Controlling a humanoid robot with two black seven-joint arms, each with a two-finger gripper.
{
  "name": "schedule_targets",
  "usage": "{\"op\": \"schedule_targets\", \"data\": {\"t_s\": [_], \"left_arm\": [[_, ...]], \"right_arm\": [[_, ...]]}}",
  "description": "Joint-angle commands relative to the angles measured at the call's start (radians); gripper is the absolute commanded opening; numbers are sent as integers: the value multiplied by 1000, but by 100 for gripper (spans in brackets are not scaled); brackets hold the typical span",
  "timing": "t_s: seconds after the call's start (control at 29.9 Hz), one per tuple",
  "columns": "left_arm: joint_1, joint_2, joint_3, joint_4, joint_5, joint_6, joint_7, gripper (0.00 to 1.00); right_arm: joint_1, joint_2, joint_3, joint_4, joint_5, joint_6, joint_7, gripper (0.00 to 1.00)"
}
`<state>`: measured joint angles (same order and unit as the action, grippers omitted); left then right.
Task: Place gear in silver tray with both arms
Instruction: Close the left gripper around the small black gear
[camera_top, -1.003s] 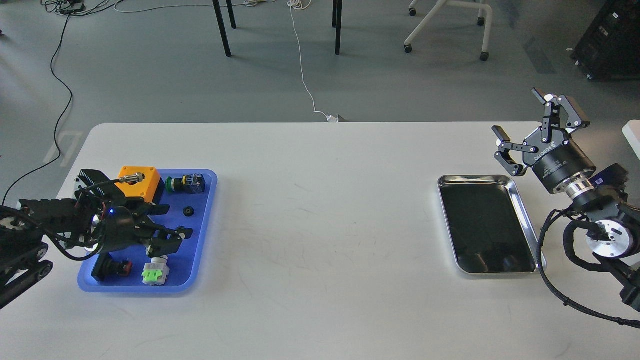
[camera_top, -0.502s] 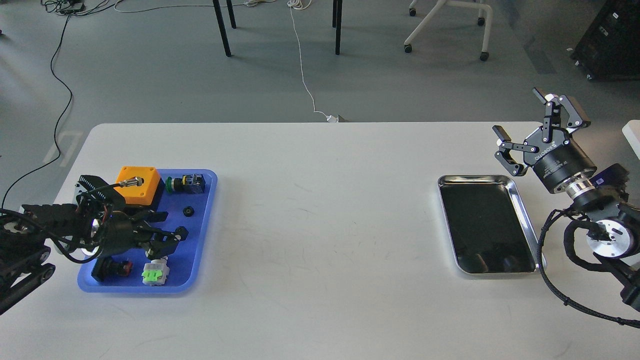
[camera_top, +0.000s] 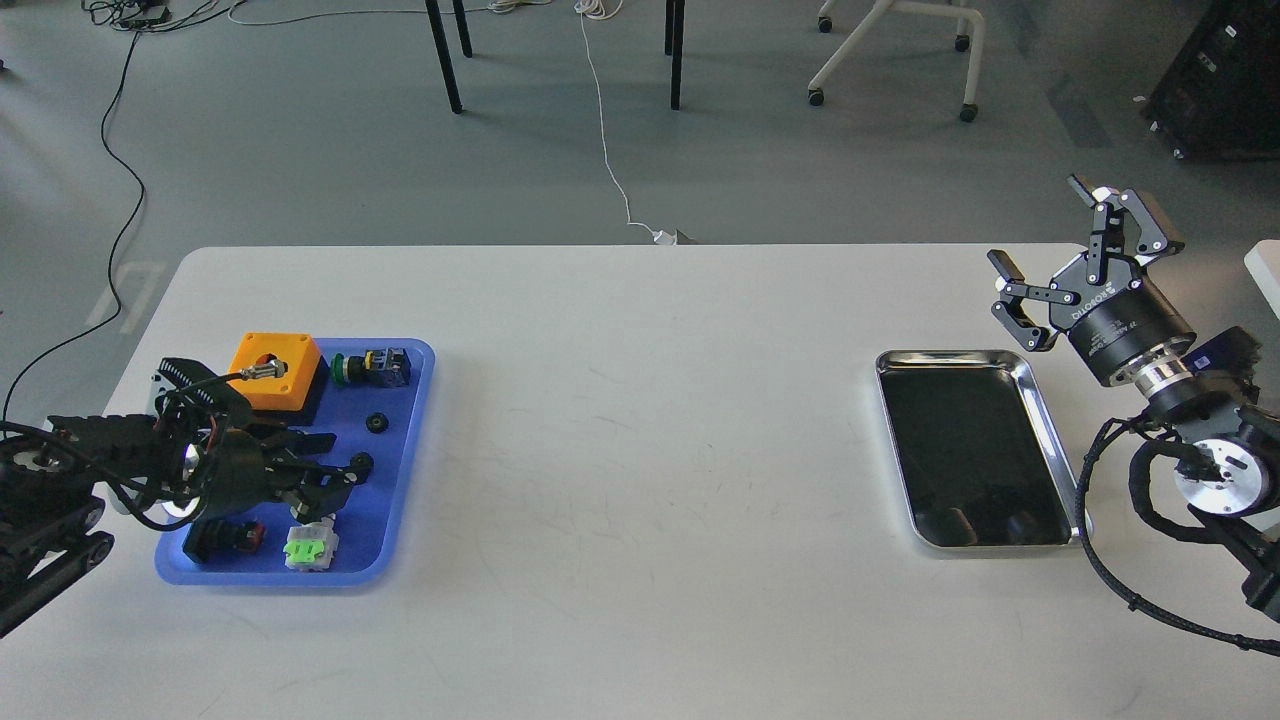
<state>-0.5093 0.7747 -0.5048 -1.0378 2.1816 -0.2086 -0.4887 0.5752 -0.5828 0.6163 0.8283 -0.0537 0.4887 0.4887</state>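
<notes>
The gear (camera_top: 377, 423) is a small black toothed part lying on the blue tray (camera_top: 408, 470), near its right side. My left gripper (camera_top: 325, 458) hangs low over the middle of that tray, to the lower left of the gear and apart from it. Its fingers are spread and nothing is between them. The silver tray (camera_top: 1040, 400) lies empty on the right of the table. My right gripper (camera_top: 1040, 228) is open and empty, raised beyond the silver tray's far right corner.
The blue tray also holds an orange box (camera_top: 272, 368), a green push button (camera_top: 372, 366), a red-and-black part (camera_top: 226, 538) and a green-and-white connector (camera_top: 310, 548). The white table (camera_top: 650, 450) spans between the two trays.
My left gripper has drawn back to the left and dropped lower over the blue tray, uncovering more of the orange box. The right arm has hardly moved.
</notes>
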Motion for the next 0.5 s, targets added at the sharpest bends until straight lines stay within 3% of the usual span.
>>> {"op": "schedule_targets", "data": {"t_s": [0.0,0.47], "left_arm": [[-1,0,0,-1,0,0,0,51],[-6,-2,0,1,0,5,0,51]], "right_arm": [[0,0,0,0,0,0,0,99],[0,0,0,0,0,0,0,99]]}}
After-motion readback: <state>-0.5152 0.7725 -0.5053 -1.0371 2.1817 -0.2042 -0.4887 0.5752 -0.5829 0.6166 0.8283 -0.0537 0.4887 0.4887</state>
